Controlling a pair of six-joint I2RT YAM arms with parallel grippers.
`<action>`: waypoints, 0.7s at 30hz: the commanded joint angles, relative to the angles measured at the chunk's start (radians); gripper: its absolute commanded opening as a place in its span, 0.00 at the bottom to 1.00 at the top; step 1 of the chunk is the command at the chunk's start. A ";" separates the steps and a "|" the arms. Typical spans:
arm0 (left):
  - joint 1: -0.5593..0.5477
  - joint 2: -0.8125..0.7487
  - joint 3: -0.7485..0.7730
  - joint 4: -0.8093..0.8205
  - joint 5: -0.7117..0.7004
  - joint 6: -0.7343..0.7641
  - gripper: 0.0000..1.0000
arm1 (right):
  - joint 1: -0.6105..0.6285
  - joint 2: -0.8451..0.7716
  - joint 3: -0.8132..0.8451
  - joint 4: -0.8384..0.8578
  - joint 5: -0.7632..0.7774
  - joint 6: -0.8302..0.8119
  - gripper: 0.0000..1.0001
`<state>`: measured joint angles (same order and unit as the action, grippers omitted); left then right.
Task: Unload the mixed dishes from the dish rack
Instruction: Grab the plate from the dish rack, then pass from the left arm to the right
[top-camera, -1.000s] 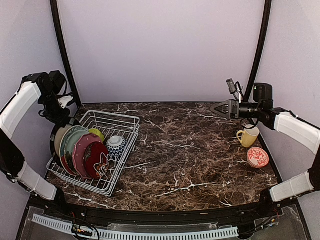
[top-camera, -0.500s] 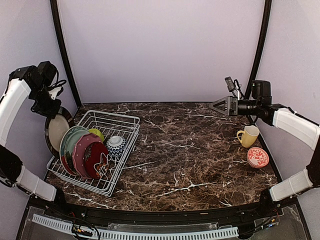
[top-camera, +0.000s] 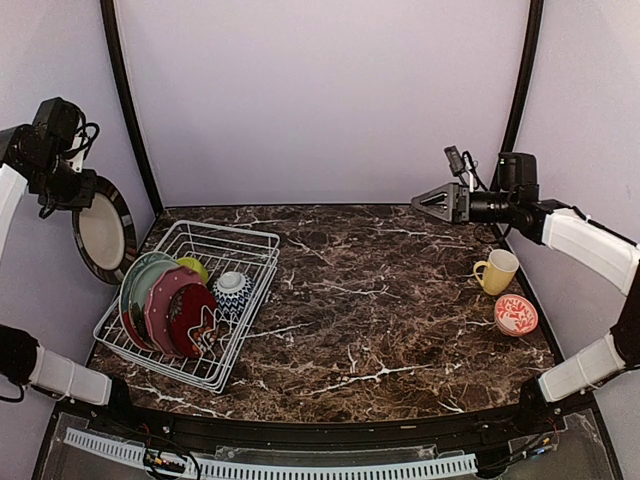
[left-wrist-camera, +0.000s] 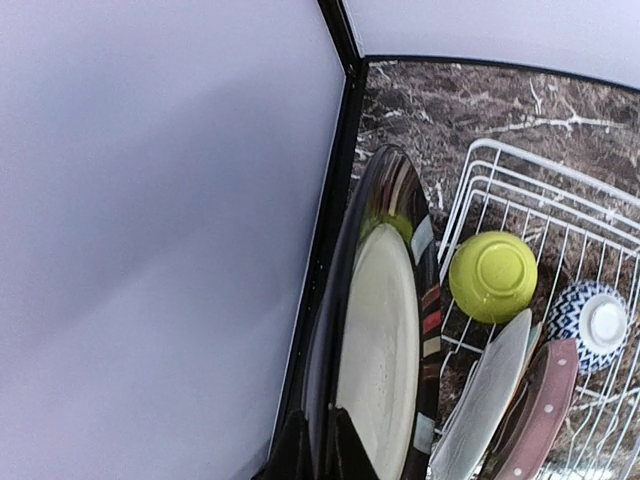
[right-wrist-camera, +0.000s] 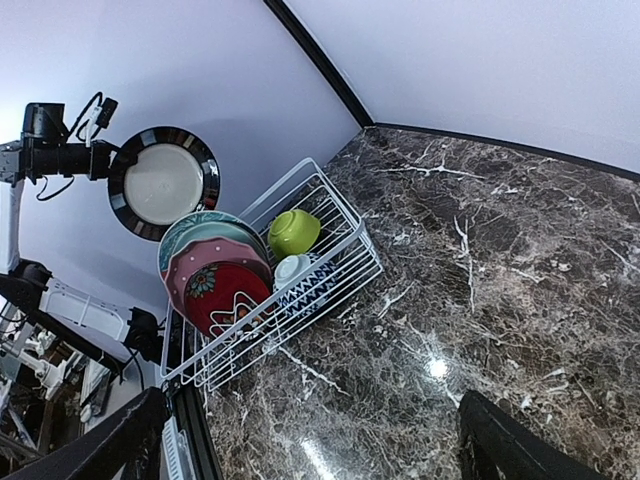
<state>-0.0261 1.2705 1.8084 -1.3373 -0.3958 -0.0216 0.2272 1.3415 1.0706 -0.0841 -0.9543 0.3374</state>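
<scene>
My left gripper (top-camera: 80, 190) is shut on the rim of a black-rimmed plate with a cream centre (top-camera: 104, 232) and holds it upright in the air, left of the white wire dish rack (top-camera: 262, 300). In the left wrist view the gripper (left-wrist-camera: 318, 455) pinches that plate (left-wrist-camera: 380, 350). The rack holds a pale green plate (top-camera: 135, 275), a red-teal plate (top-camera: 165, 300), a dark red floral plate (top-camera: 192, 318), a lime-green bowl (top-camera: 193, 267) and a blue-white bowl (top-camera: 232, 292). My right gripper (top-camera: 425, 202) is open and empty, high over the back right of the table.
A pale yellow mug (top-camera: 497, 271) and a red-white bowl (top-camera: 516, 314) stand on the marble table near its right edge. A black frame post (top-camera: 125, 100) rises just behind the held plate. The side wall is close on the left.
My left gripper has lifted the black-rimmed plate up and to the left, out of the rack. My right gripper has drifted slightly left and up, still open.
</scene>
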 joint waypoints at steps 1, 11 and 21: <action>0.003 -0.061 0.068 0.158 0.040 -0.129 0.01 | 0.052 0.041 0.018 -0.018 0.056 0.023 0.99; 0.003 -0.184 -0.191 0.668 0.630 -0.345 0.01 | 0.196 0.071 -0.010 0.062 0.126 0.129 0.99; -0.011 -0.228 -0.485 1.131 0.960 -0.590 0.01 | 0.326 0.137 -0.017 0.230 0.111 0.283 0.99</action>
<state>-0.0250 1.0897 1.4338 -0.6361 0.3126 -0.4129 0.5144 1.4422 1.0580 0.0208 -0.8314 0.5266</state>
